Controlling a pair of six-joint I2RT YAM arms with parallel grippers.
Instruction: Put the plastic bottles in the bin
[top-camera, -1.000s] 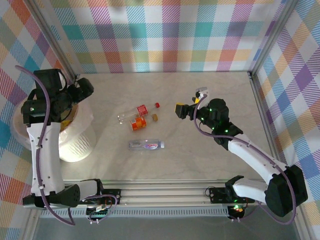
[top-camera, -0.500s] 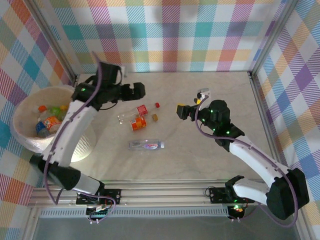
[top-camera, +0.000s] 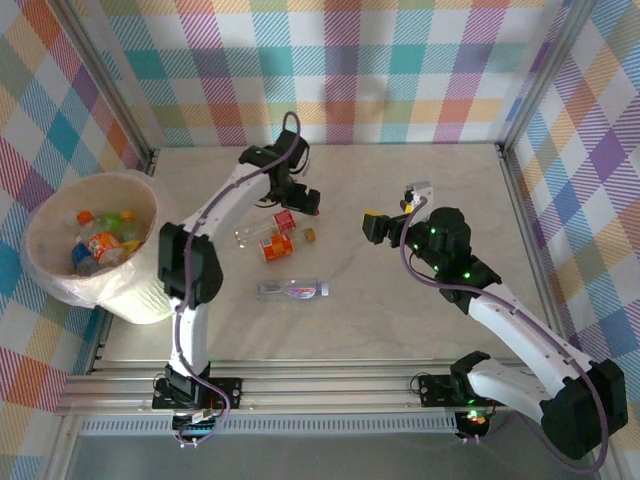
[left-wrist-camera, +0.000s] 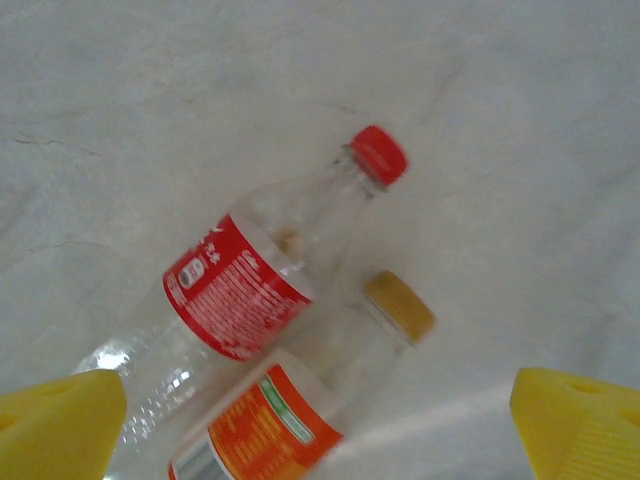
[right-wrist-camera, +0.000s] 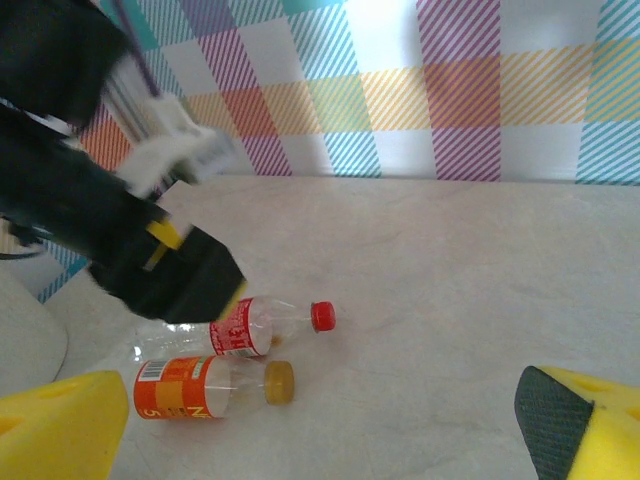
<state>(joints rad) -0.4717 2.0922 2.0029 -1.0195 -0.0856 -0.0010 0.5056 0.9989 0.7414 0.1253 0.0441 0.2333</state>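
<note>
— What takes up the most room?

— The pale marbled table (top-camera: 430, 290), with checked cloth walls (top-camera: 340, 70) on three sides.

— And the bin?

— The bin (top-camera: 137, 298) stands at the table's left edge. It is white and ribbed, with a see-through bag as a liner. Several bottles (top-camera: 98, 240) lie inside it, and orange, green and blue show among them.

— Where are the arms?

— The left arm (top-camera: 215, 215) stretches out over the middle of the table. The left gripper (top-camera: 298, 200) hovers close by the red-label bottle (top-camera: 283, 221). Its jaws are spread wide. In the wrist view the yellow pads (left-wrist-camera: 60, 430) sit at the two bottom corners and grip nothing.

— And the other one?

— The right arm (top-camera: 520, 330) bends in from the right side. The right gripper (top-camera: 390, 212) is well to the right of the loose bottles and faces them. Its jaws are wide apart too, and empty.

— Which bottles are outside the bin?

— Three, all lying on their sides near the middle of the table. The blue-label bottle (top-camera: 292, 290) is clear and lies nearest the arm bases, apart from the other two. The red-label bottle and the orange-label bottle (top-camera: 277, 246) lie close side by side. I cannot tell whether they touch.

— And their caps?

— Both point right — the red cap (top-camera: 313, 210) and, just below it in the top view, the tan cap (top-camera: 309, 235).
</note>
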